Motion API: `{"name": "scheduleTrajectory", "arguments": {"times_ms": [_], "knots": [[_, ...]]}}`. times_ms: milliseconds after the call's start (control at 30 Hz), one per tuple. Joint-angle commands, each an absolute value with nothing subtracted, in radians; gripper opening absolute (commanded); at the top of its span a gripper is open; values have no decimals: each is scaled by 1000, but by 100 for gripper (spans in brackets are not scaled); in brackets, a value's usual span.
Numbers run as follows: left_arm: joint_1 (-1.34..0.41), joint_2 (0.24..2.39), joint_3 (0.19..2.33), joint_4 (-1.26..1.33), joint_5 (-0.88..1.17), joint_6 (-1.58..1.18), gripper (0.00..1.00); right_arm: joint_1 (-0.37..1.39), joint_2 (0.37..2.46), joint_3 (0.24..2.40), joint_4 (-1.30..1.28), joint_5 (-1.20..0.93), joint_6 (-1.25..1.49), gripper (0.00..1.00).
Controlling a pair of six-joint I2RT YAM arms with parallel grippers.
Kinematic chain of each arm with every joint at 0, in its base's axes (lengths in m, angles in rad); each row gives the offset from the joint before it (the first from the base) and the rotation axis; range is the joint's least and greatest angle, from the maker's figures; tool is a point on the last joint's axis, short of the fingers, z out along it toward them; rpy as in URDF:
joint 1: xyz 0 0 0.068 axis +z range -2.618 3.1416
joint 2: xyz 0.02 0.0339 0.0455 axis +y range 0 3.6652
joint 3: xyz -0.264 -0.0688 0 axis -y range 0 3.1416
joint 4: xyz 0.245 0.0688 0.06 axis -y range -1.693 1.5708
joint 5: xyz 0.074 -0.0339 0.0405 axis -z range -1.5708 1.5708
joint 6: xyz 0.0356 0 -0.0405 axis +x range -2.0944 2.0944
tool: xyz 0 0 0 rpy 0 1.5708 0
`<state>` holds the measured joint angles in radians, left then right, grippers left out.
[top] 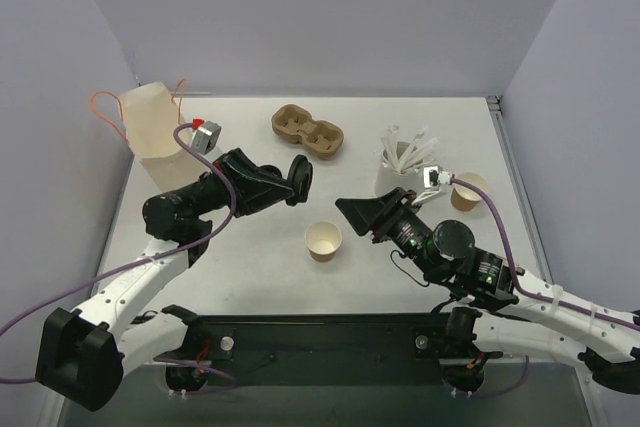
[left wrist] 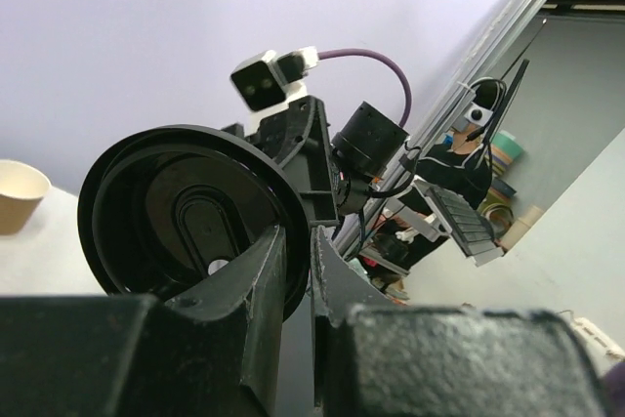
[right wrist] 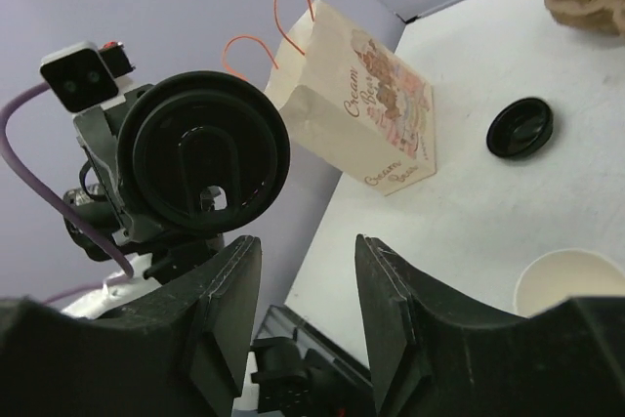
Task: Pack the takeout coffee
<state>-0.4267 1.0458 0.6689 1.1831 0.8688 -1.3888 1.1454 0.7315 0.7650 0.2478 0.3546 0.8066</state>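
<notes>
A takeout coffee cup [top: 323, 240], kraft brown with a white inside, stands open-topped in the middle of the table; the right wrist view catches its rim [right wrist: 568, 280]. A second such cup [top: 468, 190] stands at the right, and the left wrist view shows it as well [left wrist: 20, 192]. My left gripper [top: 295, 183] [left wrist: 301, 236] is shut on the edge of a black lid [top: 300, 175] [left wrist: 166, 212] [right wrist: 200, 148], held upright in the air above and left of the middle cup. My right gripper [top: 346, 209] [right wrist: 308, 246] faces it, open and holding nothing.
A printed paper bag [top: 150, 122] [right wrist: 366, 119] stands at the back left. The brown two-hole carrier [top: 308, 131] lies at the back centre. A white cup of sticks [top: 400, 162] stands beside the right cup. Another black lid [right wrist: 520, 127] lies flat on the table.
</notes>
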Motion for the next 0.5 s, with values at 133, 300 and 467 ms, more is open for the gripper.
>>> {"name": "scheduleTrajectory", "arguments": {"times_ms": [133, 300, 467], "knots": [[-431, 1069, 635, 1422, 839, -1264, 15, 1147, 807, 778, 356, 341, 1230, 43], [-431, 1077, 623, 1473, 838, -1249, 15, 1147, 873, 789, 388, 318, 1342, 43], [-434, 1078, 617, 1488, 845, -1227, 15, 1149, 934, 773, 489, 267, 1429, 43]]}}
